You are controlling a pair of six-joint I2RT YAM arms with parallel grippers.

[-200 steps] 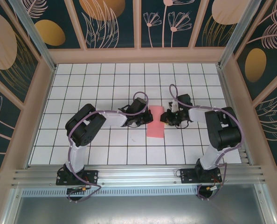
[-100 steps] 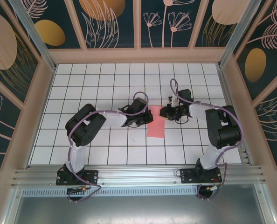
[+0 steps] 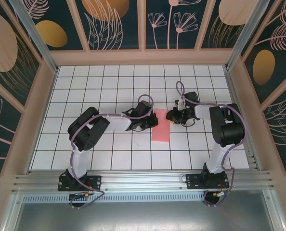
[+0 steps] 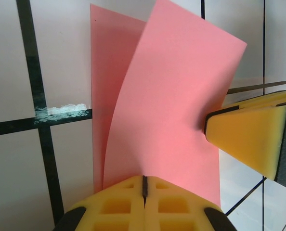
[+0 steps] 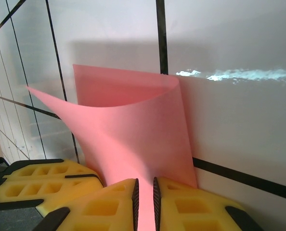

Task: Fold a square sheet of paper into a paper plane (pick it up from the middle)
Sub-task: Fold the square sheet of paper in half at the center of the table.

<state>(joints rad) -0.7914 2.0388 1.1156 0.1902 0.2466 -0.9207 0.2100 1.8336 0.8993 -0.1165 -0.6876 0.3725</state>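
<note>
The square sheet of paper (image 3: 161, 130) lies salmon-pink mid-table, doubled over into a narrow strip. In the left wrist view its upper layer (image 4: 172, 96) bows up off the lower one and runs into the closed tips of my left gripper (image 4: 144, 179), which pinch its near edge. My right gripper (image 5: 144, 182) stands on the opposite long edge, jaws a thin slit apart with the lifted pink layer (image 5: 133, 130) running between them. From above, my left gripper (image 3: 152, 126) and right gripper (image 3: 169, 119) face each other across the strip.
White tiles with black grid lines cover the table (image 3: 109, 86), boxed in by tan frame rails (image 3: 42, 110) on three sides. A right fingertip (image 4: 249, 139) touches the paper's edge in the left wrist view. Left gripper fingers (image 5: 42, 183) sit low left in the right wrist view.
My right gripper has shifted slightly left and toward the far end of the strip, its forearm swinging in. The left arm and the paper's lower layer have stayed put.
</note>
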